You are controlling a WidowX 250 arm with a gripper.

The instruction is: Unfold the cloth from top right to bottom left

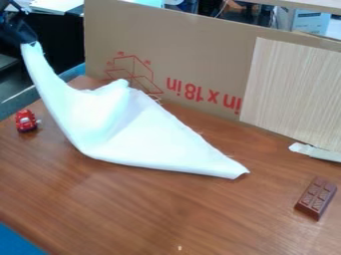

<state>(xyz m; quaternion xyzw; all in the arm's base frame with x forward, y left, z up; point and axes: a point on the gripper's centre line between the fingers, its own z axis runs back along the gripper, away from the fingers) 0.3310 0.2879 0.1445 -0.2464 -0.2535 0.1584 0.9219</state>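
Cloth: a white, matte, thin fabric (146, 137) is lying across the middle of the table (160, 209), its upper left part rising off the wood in a long, narrowing, taut strip.
Folds: soft creases are running through its centre, and a rounded ridge is standing up at the back, near the cardboard.
Edges: the front edge is curving smoothly, the slanting rear edge is showing a few loose threads, and a blunt point is reaching toward the right.
Pincer: the black pincer (30, 43) is hanging at the upper left, above the height of the wood, clamping on the cloth's raised corner.
Table: smooth brown wood with streaky grain is carrying the cloth and catching pale shine.
Toy car: a small, rounded, glossy red car (26, 121) is sitting left of the cloth, apart from it.
Chocolate bar: a brown block (316, 197) with raised, moulded segments is lying at a slant on the right, well apart from the cloth.
Cardboard: a flat tan sheet (200, 47) with red print is standing upright behind the cloth.
Panel: a pale board (293, 89) with fine straight grain is covering the cardboard's right part.
Strip: a ragged white piece (316, 152) is lying by the panel's foot.
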